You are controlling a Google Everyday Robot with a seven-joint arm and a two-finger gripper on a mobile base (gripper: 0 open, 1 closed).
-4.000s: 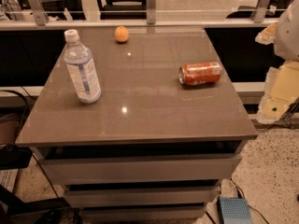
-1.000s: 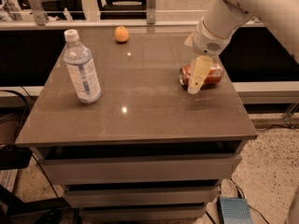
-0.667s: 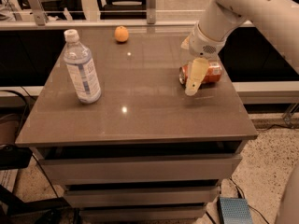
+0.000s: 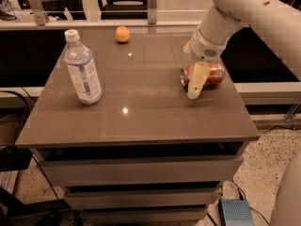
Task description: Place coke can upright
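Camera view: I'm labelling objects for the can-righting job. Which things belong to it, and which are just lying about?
Job: small red aluminium coke can, lying on its side; tool, right at the can.
Lying about: clear plastic water bottle; small round orange fruit.

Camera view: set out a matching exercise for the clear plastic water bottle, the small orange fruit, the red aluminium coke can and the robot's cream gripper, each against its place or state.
1. clear plastic water bottle
2. small orange fruit
3. red aluminium coke can
4. cream gripper

A. near the grey table's far edge
B. low over the table, directly in front of the can
C. standing upright, picture left
D. lying on its side, picture right

Pairs: 1-C, 2-A, 3-D, 4-B
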